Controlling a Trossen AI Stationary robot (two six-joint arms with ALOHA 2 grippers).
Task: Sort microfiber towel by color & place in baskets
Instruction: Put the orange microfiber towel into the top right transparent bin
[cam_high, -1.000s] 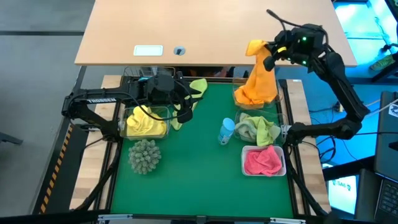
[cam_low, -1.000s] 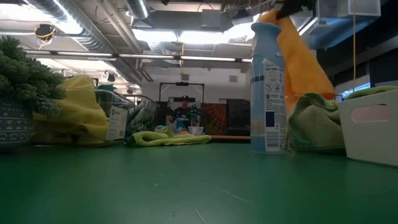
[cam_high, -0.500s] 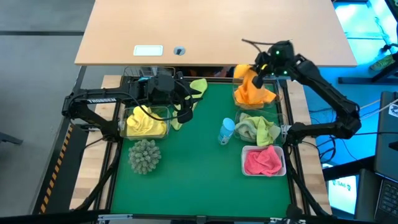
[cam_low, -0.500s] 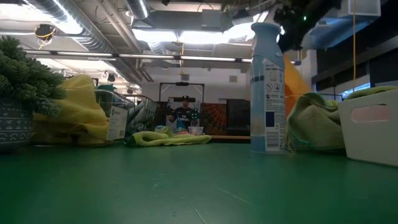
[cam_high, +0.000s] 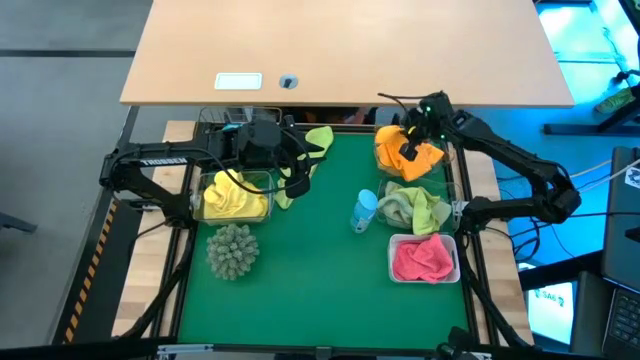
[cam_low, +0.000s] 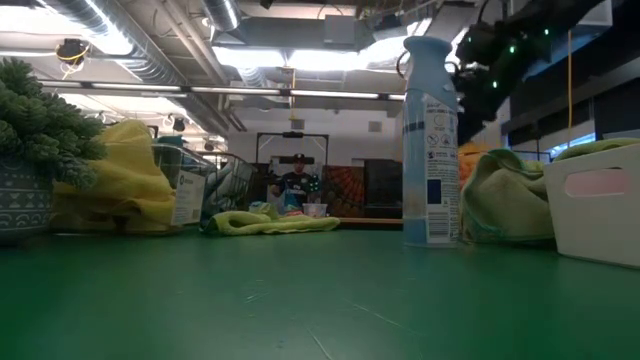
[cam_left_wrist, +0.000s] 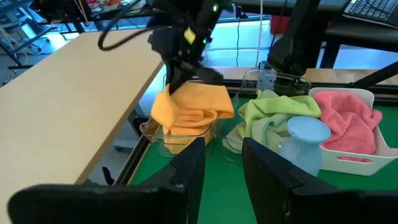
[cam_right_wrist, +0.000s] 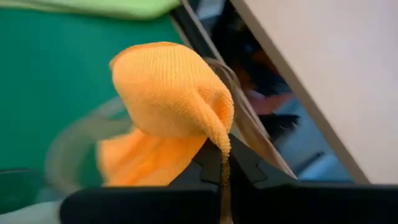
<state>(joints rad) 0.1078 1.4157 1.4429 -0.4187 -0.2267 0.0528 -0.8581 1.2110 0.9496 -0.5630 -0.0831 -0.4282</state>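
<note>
Right gripper (cam_high: 408, 155) clamped on orange towel (cam_high: 412, 148) over far clear basket (cam_left_wrist: 163, 138), pinched fold seen in right wrist view, left gripper (cam_left_wrist: 222, 163) parted, idle over yellow towel (cam_high: 232, 196).

bright overhead lights (cam_low: 300, 55) glare in low view; right wrist bg blurred, table evenly lit.

A pale wooden tabletop (cam_high: 340, 45) stands beyond the green work surface (cam_high: 320, 270), bearing a small white label (cam_high: 238, 82), and grey floor (cam_high: 60, 90) spreads past it. Across the room, ceiling ducts and pipes (cam_low: 130, 40) run beneath bright strip lights (cam_low: 300, 58), and a person (cam_low: 294, 180) sits far off before a dark framed doorway (cam_low: 290, 140)
</note>
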